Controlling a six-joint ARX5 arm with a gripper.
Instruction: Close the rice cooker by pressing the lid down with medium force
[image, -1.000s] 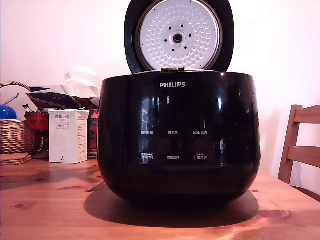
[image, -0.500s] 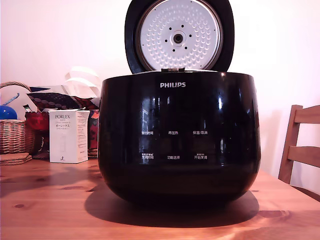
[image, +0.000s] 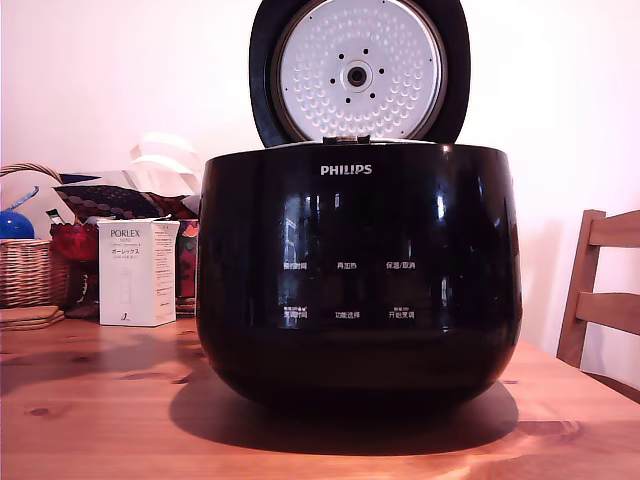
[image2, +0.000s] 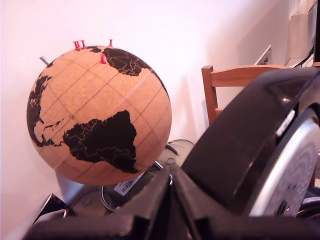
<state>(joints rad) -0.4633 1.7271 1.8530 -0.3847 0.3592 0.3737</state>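
Note:
The glossy black rice cooker (image: 358, 280) with white PHILIPS lettering stands in the middle of the wooden table (image: 100, 410). Its lid (image: 358, 70) stands upright and open, with the dimpled silver inner plate facing the exterior camera. No gripper shows in the exterior view. In the wrist view my gripper (image2: 169, 176) is a black shape whose two fingers meet at a point, with nothing between them. It sits close behind the lid's black outer shell (image2: 240, 145). The edge of the silver plate (image2: 295, 170) shows beyond the shell.
A white PORLEX box (image: 137, 272) and a wicker basket (image: 25, 270) stand at the exterior view's left, and a wooden chair (image: 600, 290) at its right. Behind the cooker, the wrist view shows a cork globe (image2: 100, 115) with red pins, metal lids and the same chair (image2: 235, 80).
The lid has not moved. Nothing else has moved.

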